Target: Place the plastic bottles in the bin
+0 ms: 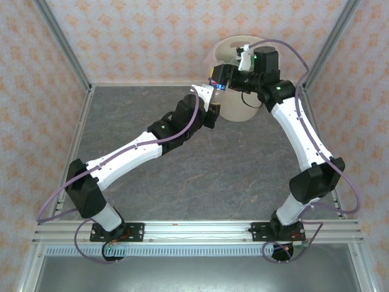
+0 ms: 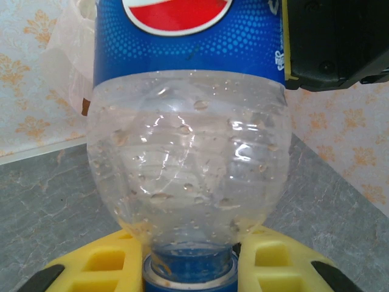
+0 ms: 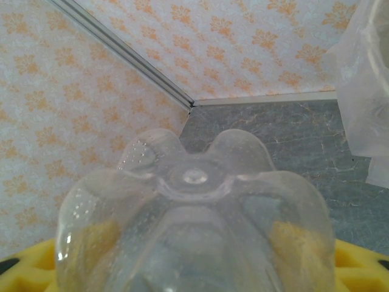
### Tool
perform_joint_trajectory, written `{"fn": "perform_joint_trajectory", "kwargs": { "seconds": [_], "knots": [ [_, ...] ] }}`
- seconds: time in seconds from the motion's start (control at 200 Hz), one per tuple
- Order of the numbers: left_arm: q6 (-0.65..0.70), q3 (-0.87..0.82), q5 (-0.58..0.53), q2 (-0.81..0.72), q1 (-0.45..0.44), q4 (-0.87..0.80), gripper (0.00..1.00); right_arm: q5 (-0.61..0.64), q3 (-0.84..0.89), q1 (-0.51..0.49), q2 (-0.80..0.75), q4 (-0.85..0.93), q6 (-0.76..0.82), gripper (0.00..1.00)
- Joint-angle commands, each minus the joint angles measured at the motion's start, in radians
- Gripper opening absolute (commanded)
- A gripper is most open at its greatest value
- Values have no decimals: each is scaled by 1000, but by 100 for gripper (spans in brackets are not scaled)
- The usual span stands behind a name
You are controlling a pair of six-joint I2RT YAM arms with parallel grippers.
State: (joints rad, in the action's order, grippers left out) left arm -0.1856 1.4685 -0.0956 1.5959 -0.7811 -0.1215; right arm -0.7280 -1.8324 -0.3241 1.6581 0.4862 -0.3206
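One plastic bottle [image 1: 217, 84], clear with a blue label and blue cap, hangs in the air beside the rim of the bin [image 1: 240, 111], a cream-white bucket at the back of the table. My left gripper [image 2: 189, 263] is shut on the bottle [image 2: 188, 152] at its neck, just above the cap, with a yellow finger on each side. In the right wrist view my right gripper [image 3: 194, 271] closes on the other end of the bottle [image 3: 194, 201], whose lobed base faces the camera. Its yellow pads show through the plastic on both sides.
The bin's clear bag liner [image 3: 364, 91] hangs at the right of the right wrist view. Grey table [image 1: 200, 176] spreads in front of the bin. Patterned walls and metal frame posts [image 1: 61, 42] close the back and sides.
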Motion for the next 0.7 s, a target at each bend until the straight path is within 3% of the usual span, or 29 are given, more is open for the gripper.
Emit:
{"fn": "perform_joint_trajectory", "kwargs": {
  "seconds": [0.0,0.135,0.185,0.365,0.696],
  "knots": [
    [18,50,-43,-9,-8,6,43,58,-41,-3,-22,12,9,58],
    [10,32,-63,-35,-8,18,88,117,-91,1,-16,11,13,58],
    [7,22,-70,-50,-8,26,99,137,-118,8,-8,13,12,58],
    [-13,-14,-94,-102,-6,25,99,217,-258,46,54,37,9,58],
    [-132,-64,-126,-196,20,-58,99,563,-460,78,166,55,96,57]
  ]
}}
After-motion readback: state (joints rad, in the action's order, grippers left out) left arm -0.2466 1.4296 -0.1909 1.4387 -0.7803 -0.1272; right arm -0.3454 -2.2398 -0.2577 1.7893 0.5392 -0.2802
